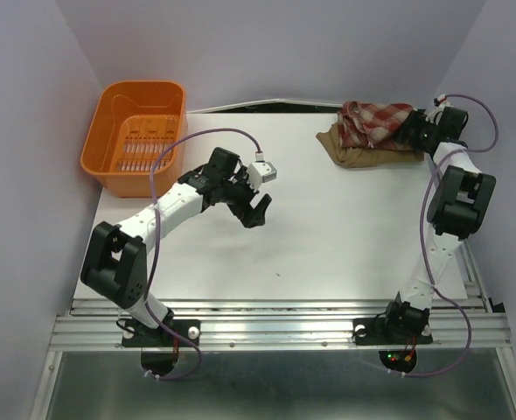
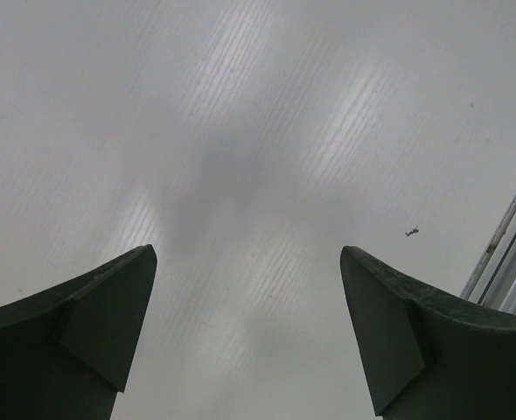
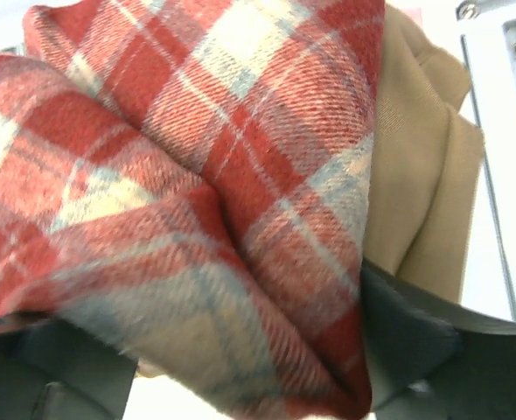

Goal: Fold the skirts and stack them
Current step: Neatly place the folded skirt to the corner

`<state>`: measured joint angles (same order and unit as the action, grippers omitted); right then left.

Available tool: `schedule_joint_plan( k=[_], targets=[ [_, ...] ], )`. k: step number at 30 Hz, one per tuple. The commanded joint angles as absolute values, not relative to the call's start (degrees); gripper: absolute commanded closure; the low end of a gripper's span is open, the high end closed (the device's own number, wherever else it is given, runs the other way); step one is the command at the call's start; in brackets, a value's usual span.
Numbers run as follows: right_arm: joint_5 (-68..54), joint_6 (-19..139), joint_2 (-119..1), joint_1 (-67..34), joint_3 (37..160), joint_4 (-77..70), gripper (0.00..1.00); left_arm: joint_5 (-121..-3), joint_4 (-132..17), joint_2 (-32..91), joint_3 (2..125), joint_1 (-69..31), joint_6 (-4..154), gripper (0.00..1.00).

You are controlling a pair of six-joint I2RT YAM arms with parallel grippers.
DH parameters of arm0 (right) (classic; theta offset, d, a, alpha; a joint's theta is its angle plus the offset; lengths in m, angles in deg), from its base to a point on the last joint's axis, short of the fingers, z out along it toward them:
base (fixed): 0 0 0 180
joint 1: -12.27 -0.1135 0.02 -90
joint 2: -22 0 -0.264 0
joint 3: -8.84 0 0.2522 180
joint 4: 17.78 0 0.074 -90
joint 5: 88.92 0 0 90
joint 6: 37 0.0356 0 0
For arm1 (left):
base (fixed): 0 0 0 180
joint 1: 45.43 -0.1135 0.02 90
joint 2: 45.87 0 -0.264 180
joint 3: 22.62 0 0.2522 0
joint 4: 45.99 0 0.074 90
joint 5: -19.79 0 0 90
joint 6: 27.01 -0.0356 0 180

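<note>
The plaid skirt [image 1: 376, 121] rests on the tan skirt [image 1: 363, 156], forming the stack. The right gripper [image 3: 249, 367] has its jaws wide around the plaid fold, and the left gripper [image 2: 249, 262] hangs with jaws wide over the desk [image 1: 328, 236].

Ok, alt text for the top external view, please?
A red-and-cream plaid skirt lies bunched on a tan skirt at the far right corner of the table, the right gripper at their edge. The left gripper hangs open over the middle; an orange basket sits far left.

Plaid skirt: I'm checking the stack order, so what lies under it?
The tan skirt lies beneath the plaid skirt, its edges sticking out. Anything lower is covered and cannot be seen.
</note>
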<state>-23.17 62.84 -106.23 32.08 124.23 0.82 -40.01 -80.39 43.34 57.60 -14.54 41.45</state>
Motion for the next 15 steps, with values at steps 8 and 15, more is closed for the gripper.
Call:
schedule_joint_plan(
  k=[8, 15],
  targets=[
    [-12.12, 47.20, -99.12, 32.31, 127.46, 9.95, 0.07, -36.72, -80.67, 42.46, 59.35, -14.58, 41.54, 0.01],
    [-12.88, 37.02, -96.40, 32.31, 129.39, 20.06, 0.07, -35.14, -81.10, 42.63, 58.73, -14.58, 41.19, 0.01]
  ],
)
